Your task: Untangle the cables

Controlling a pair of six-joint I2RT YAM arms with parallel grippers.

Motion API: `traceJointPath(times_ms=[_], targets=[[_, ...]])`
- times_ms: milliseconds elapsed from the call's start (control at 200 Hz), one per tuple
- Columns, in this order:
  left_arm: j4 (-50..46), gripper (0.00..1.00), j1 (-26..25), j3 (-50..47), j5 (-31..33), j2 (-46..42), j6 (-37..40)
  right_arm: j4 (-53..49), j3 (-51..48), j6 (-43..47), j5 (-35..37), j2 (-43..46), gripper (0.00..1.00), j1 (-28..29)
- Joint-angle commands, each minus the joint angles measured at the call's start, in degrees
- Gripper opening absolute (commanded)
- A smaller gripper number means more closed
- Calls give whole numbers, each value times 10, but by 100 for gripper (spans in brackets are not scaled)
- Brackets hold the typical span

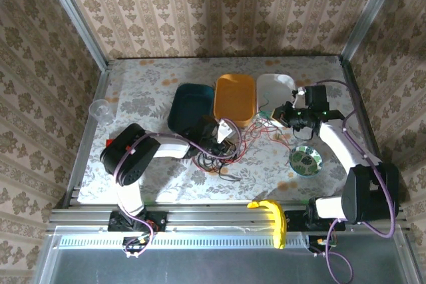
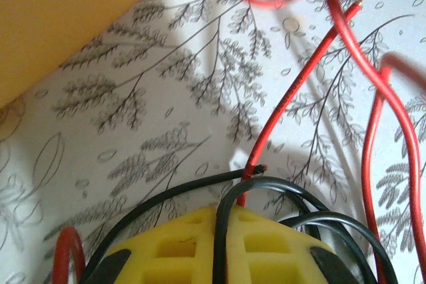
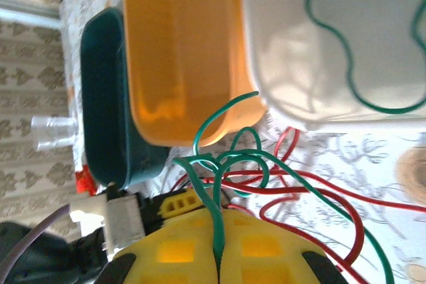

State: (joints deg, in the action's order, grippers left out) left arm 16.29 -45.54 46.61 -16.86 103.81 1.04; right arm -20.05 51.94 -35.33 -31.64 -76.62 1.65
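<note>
Left hand (image 2: 219, 261) closed on a thin black cable (image 2: 218, 221); right hand (image 3: 218, 254) closed on a thin green cable (image 3: 214, 211). The tangle of cables (image 1: 223, 152) lies mid-worktop (image 1: 153, 74), just near of the orange plastic tray (image 1: 235, 98). Risk: pulling apart may cinch the green loops around the thin red cable (image 3: 333, 197), tightening the knot.
</note>
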Motion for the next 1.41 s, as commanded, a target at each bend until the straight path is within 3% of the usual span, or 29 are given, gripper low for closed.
traceJointPath(times_ms=[0,100,180,230,310,430,680,770,960,1110,1225,1400], targets=[[-41,0,9,-32,17,-21,-9,-34,-17,-7,55,23,0,-7],[-47,0,13,-46,20,-39,-5,-42,-25,6,76,40,0,-10],[-50,0,12,-41,5,-58,6,-42,-25,23,44,39,0,-9],[-53,19,12,-29,-1,-70,8,-40,-26,32,13,34,0,-7],[-54,38,12,-6,-10,-87,16,-41,-26,42,-16,29,0,3],[-68,52,10,37,-24,-97,41,-28,-27,47,-51,30,0,20],[-77,57,2,127,-76,-59,72,-7,-13,52,-116,26,0,49],[-67,55,1,150,-86,-31,67,4,-12,45,-130,26,0,50],[-58,36,0,173,-110,11,53,8,-8,44,-146,36,0,49],[-32,0,0,168,-104,27,34,8,-10,44,-149,43,0,49],[-24,0,1,162,-91,33,22,9,-14,36,-135,47,0,38],[-41,0,1,129,-71,21,28,37,-42,-13,-49,96,0,-24]])
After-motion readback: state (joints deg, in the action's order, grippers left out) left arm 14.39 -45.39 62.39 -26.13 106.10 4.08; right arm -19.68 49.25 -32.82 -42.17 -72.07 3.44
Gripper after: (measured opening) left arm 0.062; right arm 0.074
